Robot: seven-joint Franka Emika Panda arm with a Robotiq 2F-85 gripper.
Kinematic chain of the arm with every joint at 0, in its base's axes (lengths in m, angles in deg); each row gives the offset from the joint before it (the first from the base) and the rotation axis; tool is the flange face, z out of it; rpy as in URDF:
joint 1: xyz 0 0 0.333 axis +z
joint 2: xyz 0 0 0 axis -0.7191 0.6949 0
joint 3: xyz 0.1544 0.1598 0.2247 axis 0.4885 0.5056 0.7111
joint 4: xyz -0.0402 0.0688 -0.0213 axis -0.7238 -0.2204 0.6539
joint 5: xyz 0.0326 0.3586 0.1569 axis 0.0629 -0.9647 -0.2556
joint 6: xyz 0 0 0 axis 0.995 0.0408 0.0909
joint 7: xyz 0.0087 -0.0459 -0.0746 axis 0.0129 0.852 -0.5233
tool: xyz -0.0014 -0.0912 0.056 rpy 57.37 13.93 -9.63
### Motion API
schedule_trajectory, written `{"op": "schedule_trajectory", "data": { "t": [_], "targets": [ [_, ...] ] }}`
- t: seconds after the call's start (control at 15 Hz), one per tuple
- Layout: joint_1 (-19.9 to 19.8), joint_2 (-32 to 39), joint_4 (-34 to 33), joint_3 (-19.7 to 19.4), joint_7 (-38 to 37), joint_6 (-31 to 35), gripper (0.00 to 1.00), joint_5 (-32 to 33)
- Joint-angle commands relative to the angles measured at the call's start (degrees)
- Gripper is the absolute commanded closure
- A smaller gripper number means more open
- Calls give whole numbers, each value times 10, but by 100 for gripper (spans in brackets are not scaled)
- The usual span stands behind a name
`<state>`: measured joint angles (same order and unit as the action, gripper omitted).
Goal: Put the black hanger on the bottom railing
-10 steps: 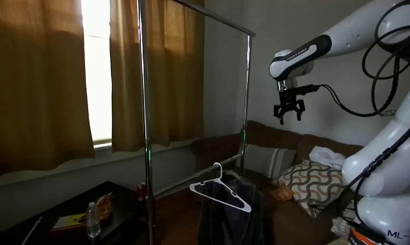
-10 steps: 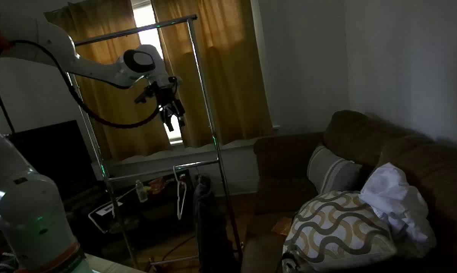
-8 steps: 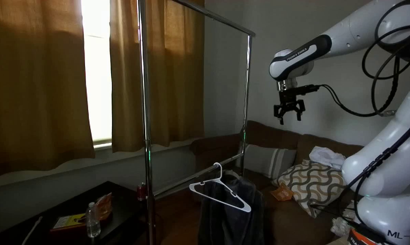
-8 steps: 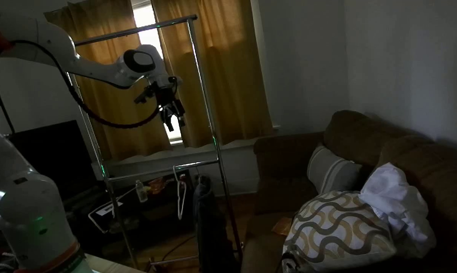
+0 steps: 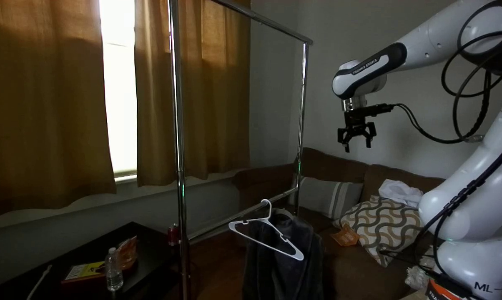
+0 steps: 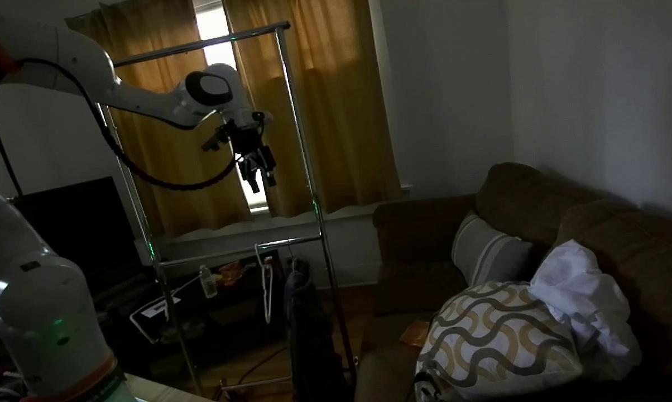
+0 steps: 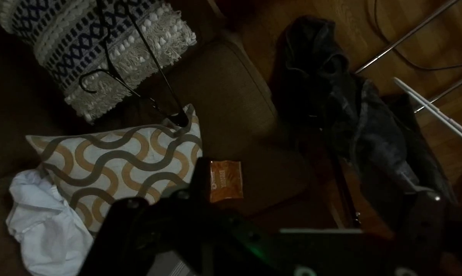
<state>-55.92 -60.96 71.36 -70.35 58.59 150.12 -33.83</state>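
At pillow (image 7: pixel 125 161) edge, black hanger (image 7: pixel 113 73)

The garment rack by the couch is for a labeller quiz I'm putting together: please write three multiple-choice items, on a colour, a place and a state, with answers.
1. What colour is the empty hanger hooked on the bottom railing?
A) Red
B) White
C) Green

2. Where is the black hanger?
A) Across the fringed fabric, one corner at the wavy-patterned pillow
B) On the bottom railing
C) On the wooden floor

3. How do the fingers stand?
A) Shut together
B) Closed on the black hanger
C) Apart, holding nothing

Answers:
1 B: both exterior views show it white, next to the dark garment.
2 A: the wrist view shows it lying over that fabric and reaching the pillow.
3 C: an exterior view shows a gap between them with nothing in it.
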Motion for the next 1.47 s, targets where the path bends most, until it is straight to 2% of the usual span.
{"op": "schedule_trajectory", "data": {
  "t": [0.0,0.4,0.53,0.67,0.73,0.87,0.93,1.0,1.2,1.4],
  "targets": [
    [-18,34,-18,-54,29,8,0,-1],
    [-62,119,0,-153,159,52,0,-13],
    [-80,160,5,-177,194,85,0,-19],
    [-100,200,16,-195,222,155,0,-9],
    [-113,229,15,-205,253,190,0,-34],
    [-133,275,17,-212,263,235,0,-36],
    [-138,305,-3,-217,218,209,0,-20],
    [-131,257,17,-207,235,208,0,-18],
    [-144,303,3,-212,227,209,0,-17],
    [-142,307,-5,-211,223,208,0,-17]
  ]
}}
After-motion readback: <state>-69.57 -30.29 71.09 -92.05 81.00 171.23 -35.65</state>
